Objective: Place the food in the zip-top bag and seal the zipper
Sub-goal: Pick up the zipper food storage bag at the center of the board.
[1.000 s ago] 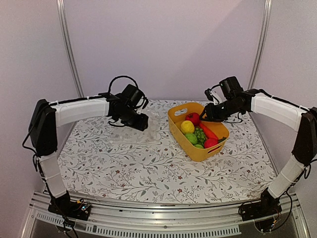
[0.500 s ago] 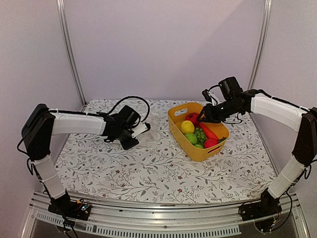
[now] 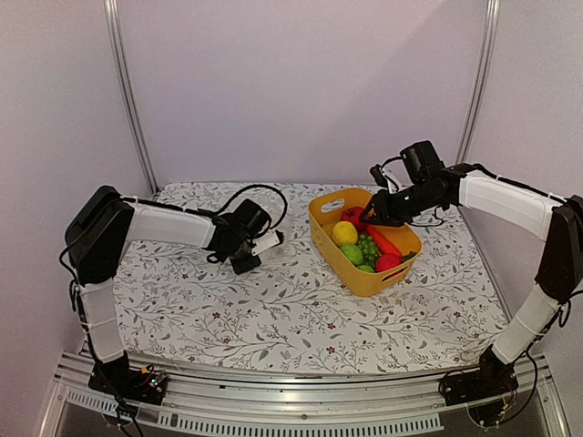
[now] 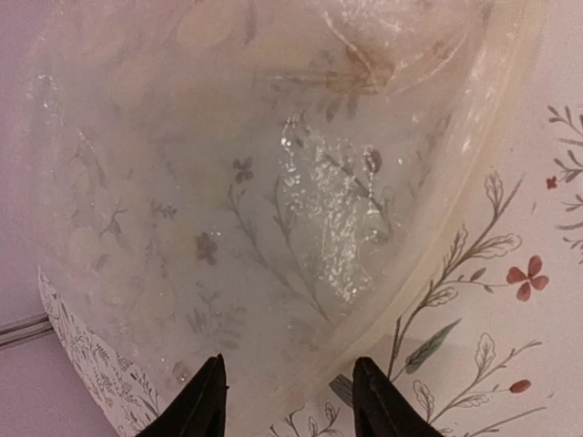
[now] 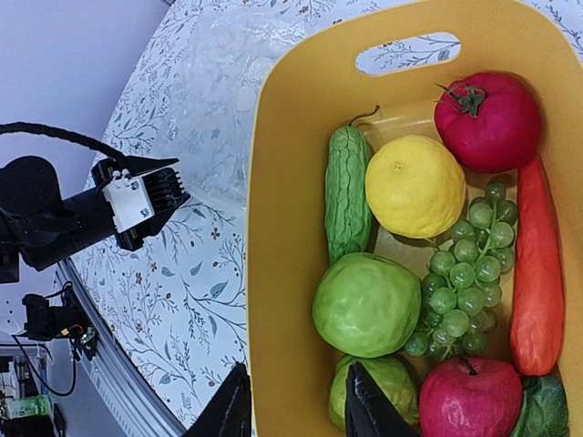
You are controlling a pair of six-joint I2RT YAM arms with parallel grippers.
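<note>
The food lies in a yellow tub (image 3: 321,228): red tomato (image 5: 487,123), lemon (image 5: 414,187), green cucumber (image 5: 346,191), green apple (image 5: 367,305), grapes (image 5: 460,291), carrot (image 5: 537,282), red apple (image 5: 469,401). My right gripper (image 5: 296,410) is open above the tub's near wall, one finger on each side; in the top view it (image 3: 369,215) hovers over the tub. The zip-top bag (image 4: 273,182) lies flat on the table left of the tub (image 3: 282,226). My left gripper (image 4: 287,405) is open and low at the bag, whose thick edge strip (image 4: 437,264) runs between the fingertips.
The flowered tablecloth (image 3: 273,309) covers the table. The left gripper's body (image 5: 137,196) shows left of the tub in the right wrist view. Metal posts (image 3: 127,91) stand at the back corners, with walls close behind.
My left arm has come down from above the bag and moved toward the front, low to the table at the bag's edge. My right gripper has shifted slightly left over the tub.
</note>
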